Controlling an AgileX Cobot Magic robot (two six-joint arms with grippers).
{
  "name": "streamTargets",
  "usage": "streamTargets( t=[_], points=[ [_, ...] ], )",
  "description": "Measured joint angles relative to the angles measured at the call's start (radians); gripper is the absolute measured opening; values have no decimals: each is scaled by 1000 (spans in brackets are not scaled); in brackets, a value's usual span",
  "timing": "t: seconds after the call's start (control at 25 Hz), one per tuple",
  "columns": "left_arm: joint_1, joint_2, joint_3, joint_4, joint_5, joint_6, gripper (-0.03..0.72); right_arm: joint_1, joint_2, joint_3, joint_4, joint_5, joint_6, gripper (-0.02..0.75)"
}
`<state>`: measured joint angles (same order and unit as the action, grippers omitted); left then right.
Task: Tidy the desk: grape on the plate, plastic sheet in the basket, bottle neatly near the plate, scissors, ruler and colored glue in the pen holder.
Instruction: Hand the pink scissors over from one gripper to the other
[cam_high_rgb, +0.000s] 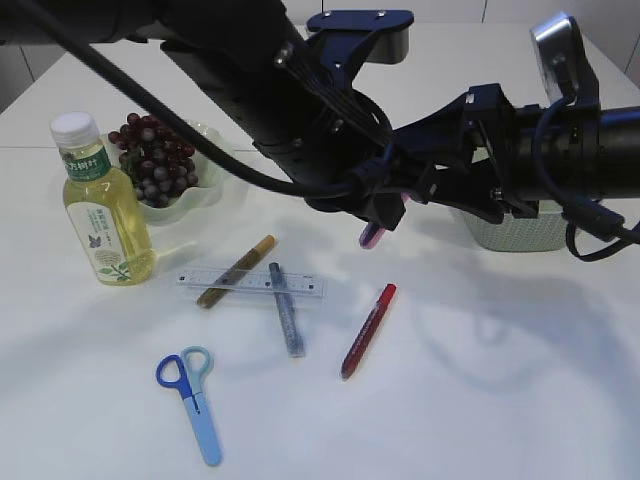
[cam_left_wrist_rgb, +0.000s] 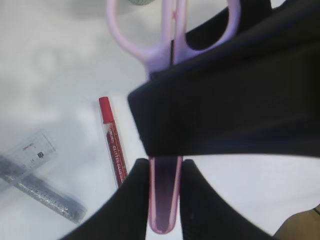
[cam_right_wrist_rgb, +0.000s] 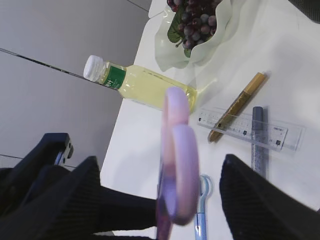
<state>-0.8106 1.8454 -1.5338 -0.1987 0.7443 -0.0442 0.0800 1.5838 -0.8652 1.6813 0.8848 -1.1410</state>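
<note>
The left gripper is clamped narrowly on the blade end of the pink scissors, holding them in the air above the middle of the table. The handle loops point toward the right gripper, whose fingers stand wide apart on either side of the loops without touching them. Below lies the red glue pen, toward the table's front edge.
</note>
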Motion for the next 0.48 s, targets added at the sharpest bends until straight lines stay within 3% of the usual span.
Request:
streamTargets(
  t=[0.48],
  points=[
    [0,0,0,-42,-22,24,111,0,0,0,27,-10,-1,551]
  ],
)
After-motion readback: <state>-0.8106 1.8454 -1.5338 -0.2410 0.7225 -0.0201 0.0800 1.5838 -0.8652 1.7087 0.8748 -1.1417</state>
